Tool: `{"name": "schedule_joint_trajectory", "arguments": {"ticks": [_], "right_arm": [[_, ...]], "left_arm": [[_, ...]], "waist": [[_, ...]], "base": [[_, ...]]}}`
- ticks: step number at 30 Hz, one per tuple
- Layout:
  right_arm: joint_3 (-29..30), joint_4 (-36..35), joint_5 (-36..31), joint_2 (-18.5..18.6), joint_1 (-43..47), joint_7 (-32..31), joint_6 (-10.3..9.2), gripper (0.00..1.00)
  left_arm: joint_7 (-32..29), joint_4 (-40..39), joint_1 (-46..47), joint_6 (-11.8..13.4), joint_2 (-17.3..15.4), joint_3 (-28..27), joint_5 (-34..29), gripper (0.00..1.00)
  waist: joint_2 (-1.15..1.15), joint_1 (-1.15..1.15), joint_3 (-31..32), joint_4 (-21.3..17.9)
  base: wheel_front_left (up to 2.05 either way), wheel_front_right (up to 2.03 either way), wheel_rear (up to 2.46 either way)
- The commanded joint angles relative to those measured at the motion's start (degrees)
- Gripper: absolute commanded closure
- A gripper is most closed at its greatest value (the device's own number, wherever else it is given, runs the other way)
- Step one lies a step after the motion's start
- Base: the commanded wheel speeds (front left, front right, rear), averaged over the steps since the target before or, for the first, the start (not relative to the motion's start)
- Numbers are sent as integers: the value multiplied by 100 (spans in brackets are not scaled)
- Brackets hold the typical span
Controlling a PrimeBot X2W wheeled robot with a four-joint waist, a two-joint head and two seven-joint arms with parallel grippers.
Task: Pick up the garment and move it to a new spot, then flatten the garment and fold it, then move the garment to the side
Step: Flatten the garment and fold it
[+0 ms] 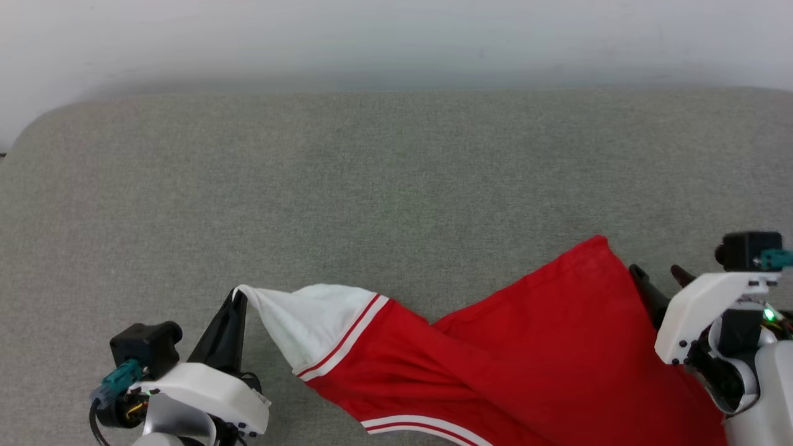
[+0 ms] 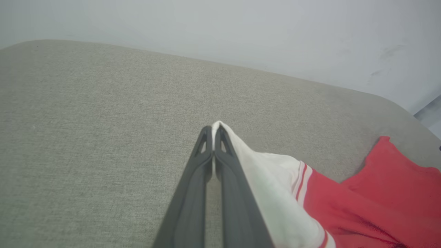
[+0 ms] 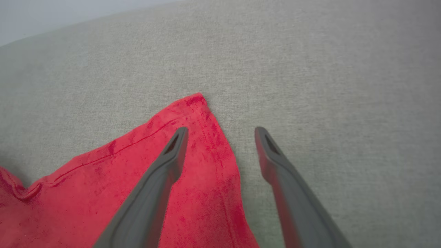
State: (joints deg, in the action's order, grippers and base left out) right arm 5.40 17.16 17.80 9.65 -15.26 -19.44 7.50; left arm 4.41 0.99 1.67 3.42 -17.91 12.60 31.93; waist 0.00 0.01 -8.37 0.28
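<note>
Near edge, left: left end effector (image 1: 238, 297) (image 2: 213, 129) closed, pinching the tip of the shirt's (image 1: 526, 347) (image 2: 379, 193) (image 3: 69, 199) white sleeve and pulling it to a point. The shirt lies crumpled on the near right part of the grey fabric-topped table (image 1: 372, 186), with the red body running right and its hem corner pointing far. Near right: right end effector (image 1: 657, 272) (image 3: 221, 131) open wide, holding nothing, one finger over the red hem corner, the other over bare table just beside the shirt edge. Far: white wall (image 1: 396, 43).
</note>
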Motion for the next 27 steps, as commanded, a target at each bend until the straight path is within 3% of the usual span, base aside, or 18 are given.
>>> {"name": "schedule_joint_trajectory", "arguments": {"ticks": [1, 6, 11, 12, 16, 18, 27], "right_arm": [[-173, 104, 107, 165, -250, -427, -2, 0], [-709, 255, 339, 658, -919, -1750, -3, 0], [-1187, 356, 418, 984, -1412, -2298, -2, 0], [-1553, 550, 531, 1104, -1571, -2538, -2, 0], [-2065, 962, 869, 1142, -1489, -3083, 7, 0], [-2224, 1225, 1175, 1139, -1437, -3296, 7, 100], [-2047, 1074, 1314, 1295, -1842, -2334, -3, 100]], "left_arm": [[47, -37, 147, -40, 20, 31, -37, 100], [144, -55, 439, -131, 106, 133, -66, 100], [256, -12, 691, -218, 168, 218, -93, 100], [333, 23, 792, -251, 193, 248, -93, 100], [398, 117, 854, -283, 220, 270, -78, 100], [447, 221, 890, -309, 239, 260, -36, 100], [488, 257, 935, -270, 79, 137, -14, 100]], "waist": [[0, -1, -244, 166], [0, -1, -605, 364], [0, -1, -922, 504], [0, -1, -1064, 536], [0, -1, -1153, 562], [0, -1, -1138, 554], [0, -1, -672, 369]], "base": [[0, 0, 0], [0, 0, 0], [0, 0, 0], [0, 0, 0], [0, 0, 0], [0, 0, 0], [0, 0, 0]]}}
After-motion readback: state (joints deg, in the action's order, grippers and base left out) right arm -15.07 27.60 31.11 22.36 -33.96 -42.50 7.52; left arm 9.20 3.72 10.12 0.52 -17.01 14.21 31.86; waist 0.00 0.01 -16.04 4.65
